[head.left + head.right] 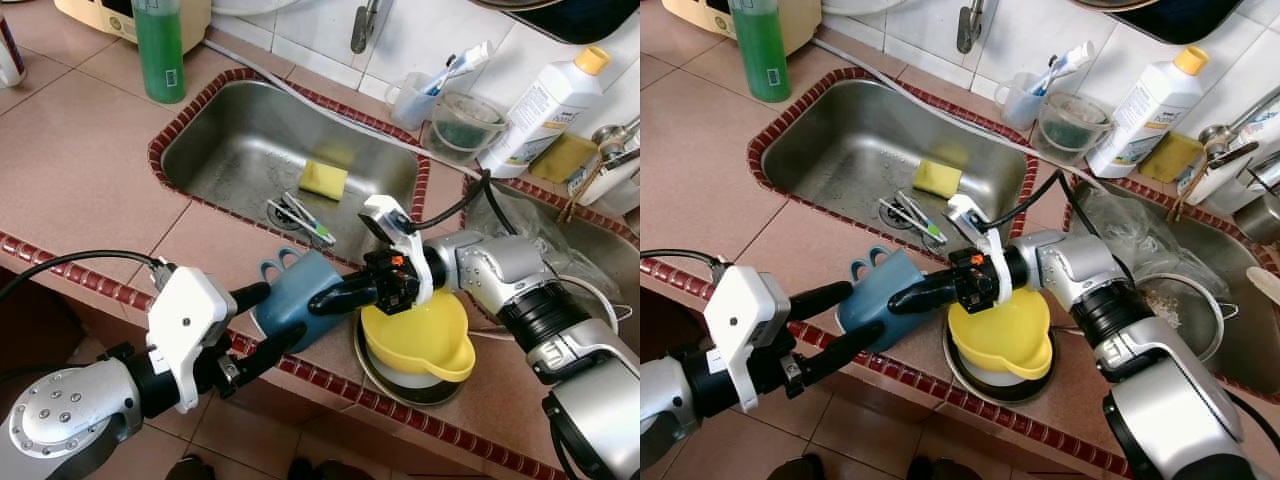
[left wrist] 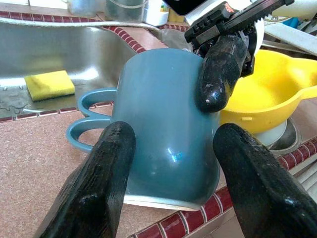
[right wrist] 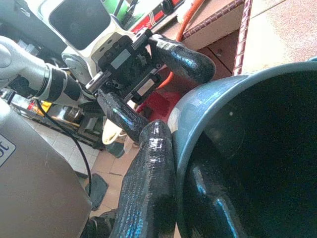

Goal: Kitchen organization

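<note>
A blue mug (image 1: 300,285) is held sideways in the air above the counter's front edge, its double-loop handle (image 2: 86,121) pointing toward the sink. My right gripper (image 1: 322,297) is shut on the mug's rim, with one finger (image 3: 148,183) outside the wall and the other inside the mug. My left gripper (image 1: 278,315) is open. Its two fingers (image 2: 106,173) flank the mug's body near its base. Whether they touch it I cannot tell.
A yellow bowl (image 1: 425,335) stacked in a metal dish stands just right of the mug. The sink (image 1: 230,140) holds a yellow sponge (image 1: 323,179) and utensils (image 1: 300,218). A green bottle (image 1: 158,45), a white bottle (image 1: 540,105) and cups stand behind. A second basin (image 1: 1230,260) lies at right.
</note>
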Available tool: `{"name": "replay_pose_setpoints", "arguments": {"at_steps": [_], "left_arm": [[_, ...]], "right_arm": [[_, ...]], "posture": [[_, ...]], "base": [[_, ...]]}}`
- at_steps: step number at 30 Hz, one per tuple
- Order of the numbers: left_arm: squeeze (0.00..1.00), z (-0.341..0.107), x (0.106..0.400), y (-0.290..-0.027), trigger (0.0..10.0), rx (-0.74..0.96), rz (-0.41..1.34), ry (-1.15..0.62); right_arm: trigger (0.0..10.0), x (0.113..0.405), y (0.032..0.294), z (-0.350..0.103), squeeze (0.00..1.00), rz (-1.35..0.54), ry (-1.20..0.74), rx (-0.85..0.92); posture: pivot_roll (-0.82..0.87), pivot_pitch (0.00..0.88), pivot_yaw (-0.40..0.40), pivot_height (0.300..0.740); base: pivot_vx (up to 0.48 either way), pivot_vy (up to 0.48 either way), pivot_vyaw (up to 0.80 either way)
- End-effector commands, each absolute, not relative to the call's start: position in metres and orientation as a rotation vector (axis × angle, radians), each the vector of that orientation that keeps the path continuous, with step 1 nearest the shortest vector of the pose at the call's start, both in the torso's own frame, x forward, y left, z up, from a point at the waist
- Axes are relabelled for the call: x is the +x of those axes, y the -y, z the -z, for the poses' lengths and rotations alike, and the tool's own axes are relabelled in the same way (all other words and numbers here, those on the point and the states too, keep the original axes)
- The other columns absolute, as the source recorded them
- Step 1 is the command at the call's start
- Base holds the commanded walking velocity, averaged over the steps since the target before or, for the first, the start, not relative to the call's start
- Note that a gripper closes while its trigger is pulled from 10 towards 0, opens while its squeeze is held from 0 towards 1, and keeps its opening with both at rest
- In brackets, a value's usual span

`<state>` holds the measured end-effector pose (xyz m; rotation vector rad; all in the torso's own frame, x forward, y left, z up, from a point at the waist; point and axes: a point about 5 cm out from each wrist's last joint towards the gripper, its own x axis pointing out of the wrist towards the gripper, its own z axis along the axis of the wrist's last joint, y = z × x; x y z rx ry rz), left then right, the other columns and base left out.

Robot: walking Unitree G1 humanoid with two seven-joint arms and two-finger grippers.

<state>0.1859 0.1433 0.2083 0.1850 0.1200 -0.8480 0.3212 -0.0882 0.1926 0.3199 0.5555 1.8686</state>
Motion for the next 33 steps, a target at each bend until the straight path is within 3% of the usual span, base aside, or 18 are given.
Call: {"name": "replay_pose_setpoints", "arguments": {"at_steps": [1, 17, 18, 27, 33], "left_arm": [[0.00, -0.208, 0.183, -0.138, 10.0, 0.185, 0.873, -0.118], [0.00, -0.209, 0.186, -0.137, 10.0, 0.196, 0.861, -0.097], [0.00, -0.209, 0.187, -0.138, 10.0, 0.197, 0.857, -0.096], [0.00, -0.210, 0.190, -0.141, 10.0, 0.202, 0.830, -0.086], [0.00, -0.222, 0.213, -0.155, 10.0, 0.191, 0.744, -0.004]], "right_arm": [[0.0, 0.323, 0.093, -0.197, 0.00, -1.871, -0.548, 0.308], [0.0, 0.325, 0.089, -0.203, 0.00, -1.883, -0.511, 0.315], [9.9, 0.327, 0.088, -0.203, 0.00, -1.872, -0.494, 0.306], [10.0, 0.335, 0.089, -0.215, 0.00, -1.852, -0.428, 0.341], [10.0, 0.343, 0.096, -0.234, 0.00, -1.825, -0.328, 0.358]], "posture": [[0.04, 0.220, -0.274, 0.740], [0.05, 0.191, -0.275, 0.740], [0.05, 0.194, -0.276, 0.740], [0.05, 0.192, -0.271, 0.740], [0.03, 0.166, -0.251, 0.740]], "base": [[0.000, 0.000, 0.00], [0.000, 0.000, 0.00], [0.000, 0.000, 0.00], [0.000, 0.000, 0.00], [0.000, 0.000, 0.00]]}}
